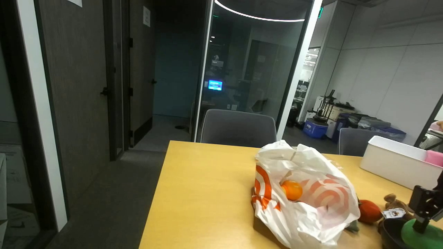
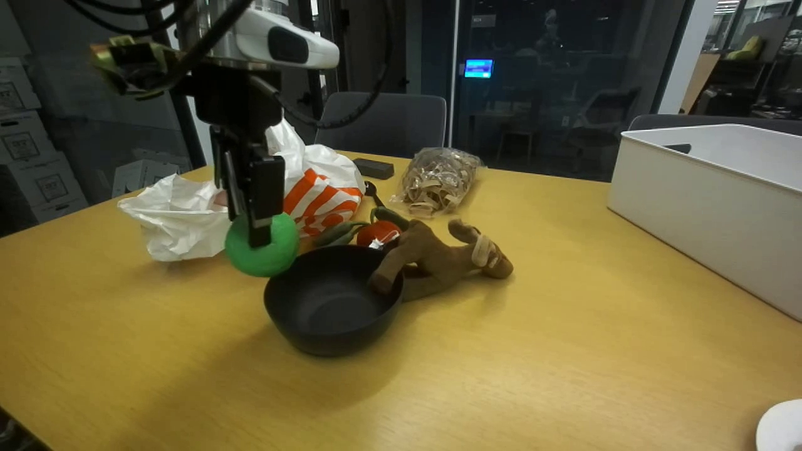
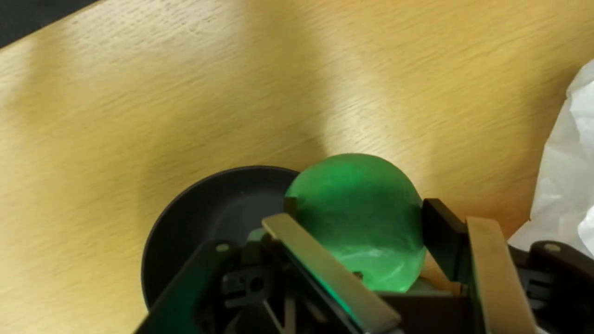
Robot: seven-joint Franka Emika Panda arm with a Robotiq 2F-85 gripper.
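The yellow worktop (image 2: 564,357) has a big white box (image 2: 708,207), a crumply white bag (image 1: 322,195) with orange stripes and a black bowl (image 2: 332,307) on it, and up close by the bowl's rim the pincer (image 3: 358,212) squeezes a round green thing (image 2: 263,261) from both sides.

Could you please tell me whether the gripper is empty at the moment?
No; in the wrist view, the gripper has a green rounded object clasped between its fingers.
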